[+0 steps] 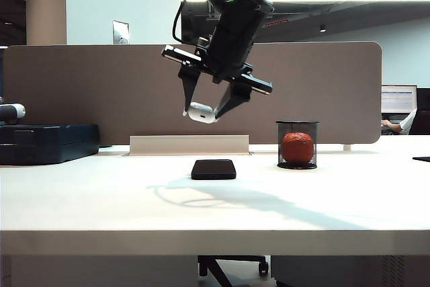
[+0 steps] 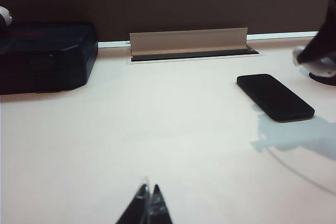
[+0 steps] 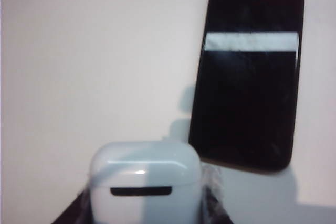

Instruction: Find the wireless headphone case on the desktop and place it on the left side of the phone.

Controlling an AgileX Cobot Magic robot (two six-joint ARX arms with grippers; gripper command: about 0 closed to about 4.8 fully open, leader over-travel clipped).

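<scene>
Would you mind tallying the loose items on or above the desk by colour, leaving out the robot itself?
White: 1, the earbud case, held in the air by the right tool above the phone
Black: 2, the phone and the mesh cup
Orange-red: 1, the round fruit inside the cup
Dark blue: 1, the box at the left
Total: 5

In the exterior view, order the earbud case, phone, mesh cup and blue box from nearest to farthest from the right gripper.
Right gripper, raised above the desktop:
1. wireless headphone case, between its fingers
2. phone, directly below
3. mesh cup, lower right
4. blue box, far left
</scene>
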